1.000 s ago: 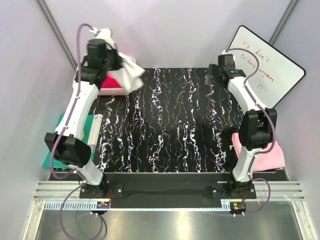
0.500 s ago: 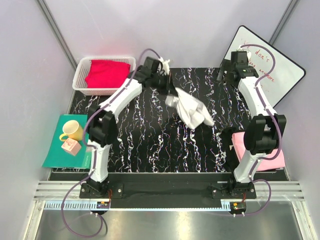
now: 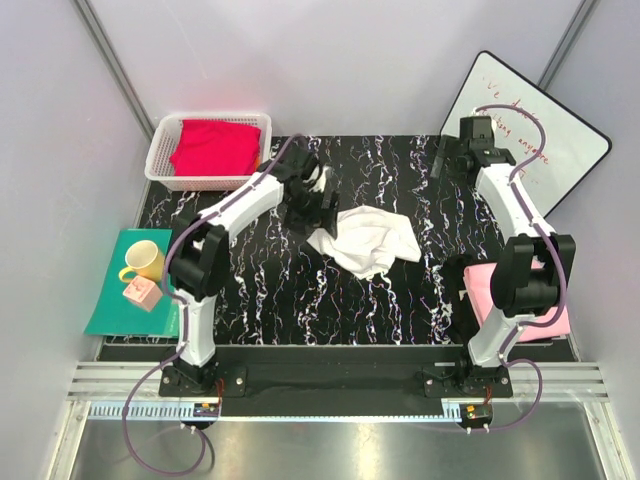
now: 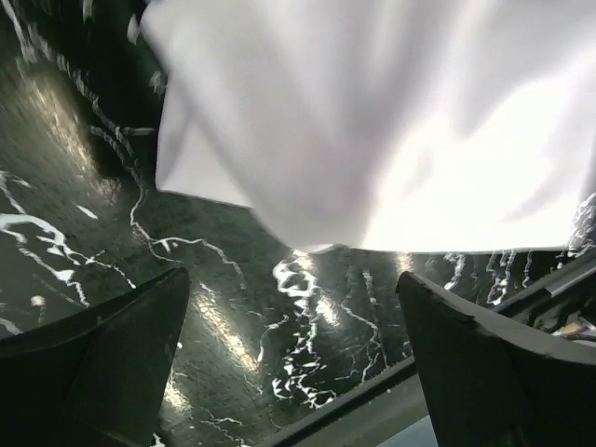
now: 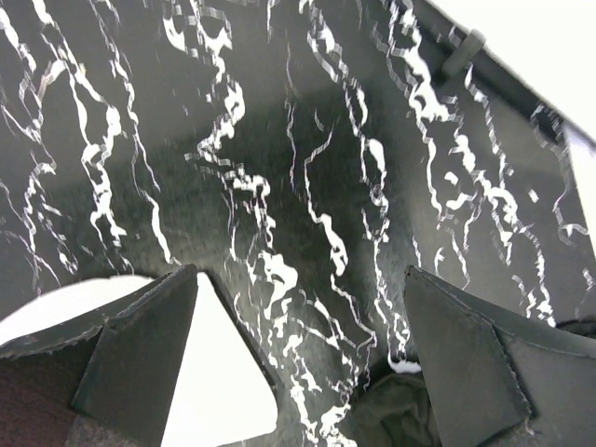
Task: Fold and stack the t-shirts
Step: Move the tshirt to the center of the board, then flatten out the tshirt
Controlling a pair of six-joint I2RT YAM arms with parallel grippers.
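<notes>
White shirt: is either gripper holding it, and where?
Neither. The white shirt lies loose on the table; left gripper is open at its edge, right gripper open and empty.

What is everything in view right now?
crumpled white cloth t-shirt: one, white, table centre
crimson red cloth t-shirt: one, red, in basket
pale pink cloth t-shirt: one, pink, near right edge
white plastic basket: one, white, far left corner
teal-green mat: one, teal, near left edge
yellow mug: one, yellow, on mat
small pink block: one, pink, on mat
whiteboard with red writing: one, white, far right
black marbled table: one, black, white veins
left claw: one, black, open by white t-shirt
right claw: one, black, open, far right
</notes>
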